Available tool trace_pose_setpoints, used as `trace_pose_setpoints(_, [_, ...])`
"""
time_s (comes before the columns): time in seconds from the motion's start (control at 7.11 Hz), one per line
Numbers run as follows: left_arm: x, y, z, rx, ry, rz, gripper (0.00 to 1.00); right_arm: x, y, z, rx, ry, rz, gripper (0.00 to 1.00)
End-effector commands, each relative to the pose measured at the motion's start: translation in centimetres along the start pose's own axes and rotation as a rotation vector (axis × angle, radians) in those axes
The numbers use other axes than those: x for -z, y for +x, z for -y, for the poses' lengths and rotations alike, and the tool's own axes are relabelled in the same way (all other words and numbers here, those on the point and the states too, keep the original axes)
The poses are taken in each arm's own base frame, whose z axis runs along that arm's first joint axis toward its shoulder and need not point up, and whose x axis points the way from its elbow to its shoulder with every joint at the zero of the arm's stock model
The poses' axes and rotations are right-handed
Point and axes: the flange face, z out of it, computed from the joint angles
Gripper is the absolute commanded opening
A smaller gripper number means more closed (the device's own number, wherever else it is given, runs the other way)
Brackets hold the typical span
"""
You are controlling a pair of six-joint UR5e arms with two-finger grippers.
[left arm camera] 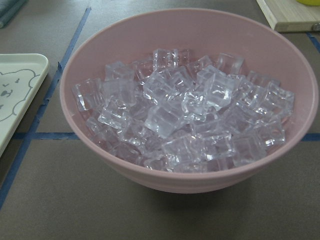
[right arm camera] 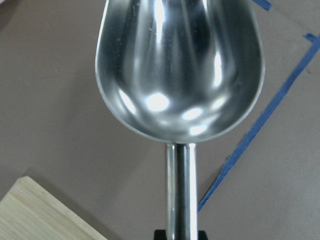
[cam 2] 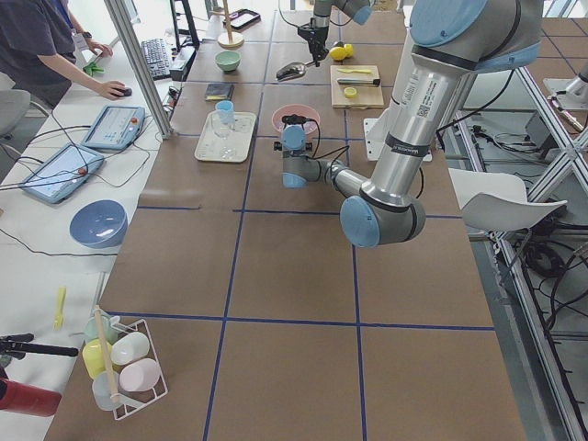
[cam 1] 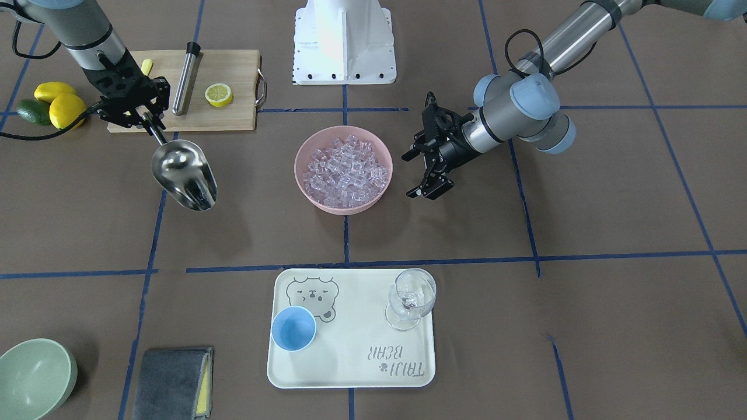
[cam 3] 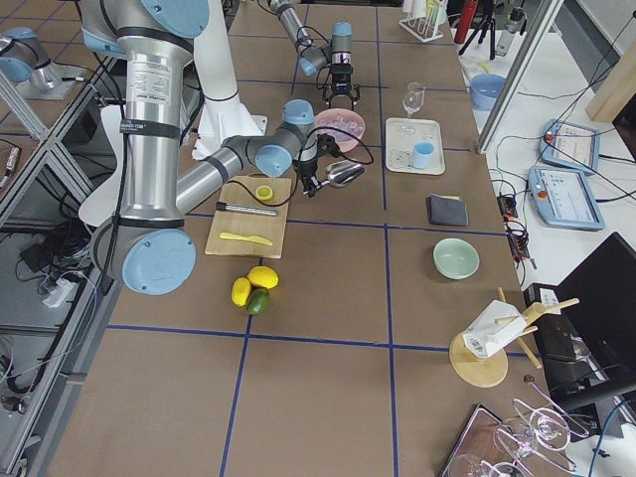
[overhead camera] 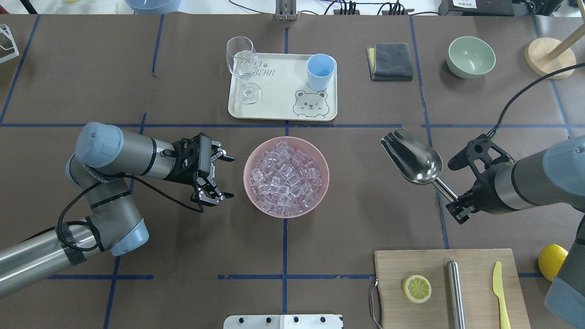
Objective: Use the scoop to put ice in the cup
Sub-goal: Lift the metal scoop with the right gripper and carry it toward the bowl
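The ice is a heap of clear cubes in a pink bowl at the table's middle; it fills the left wrist view. The light-blue cup stands upright on a cream tray, and shows in the overhead view. My right gripper is shut on the rod handle of the steel scoop. The scoop is empty, held above the table beside the bowl, trough up. My left gripper is open and empty on the bowl's other side.
A clear wine glass stands on the tray next to the cup. A wooden board holds a lemon slice, a steel cylinder and a yellow knife. A green bowl, a grey cloth and lemons lie further off.
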Motion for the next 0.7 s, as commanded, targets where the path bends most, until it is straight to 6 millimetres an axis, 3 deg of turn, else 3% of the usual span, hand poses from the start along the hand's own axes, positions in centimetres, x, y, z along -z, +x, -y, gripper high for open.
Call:
trace_pose_setpoints(0.0, [0.1,0.0,-0.1,0.001,-0.002,0.001,1.00,3.2,-4.4,5.3,0.048,-0.058,-0.020,0.00])
trace_pose_setpoints(0.28, [0.0,-0.1,0.0,0.002,0.000,0.001,1.00,7.4,-11.0,11.4,0.045,-0.201,-0.084,0.00])
trace_pose_setpoints(0.42, [0.0,-0.1,0.0,0.002,0.000,0.001,1.00,9.4,-12.6,13.0,0.072,-0.240,-0.128,0.00])
trace_pose_setpoints(0.56, [0.0,-0.1,0.0,0.002,0.000,0.001,1.00,10.1,-13.7,14.3,0.072,-0.290,-0.148,0.00])
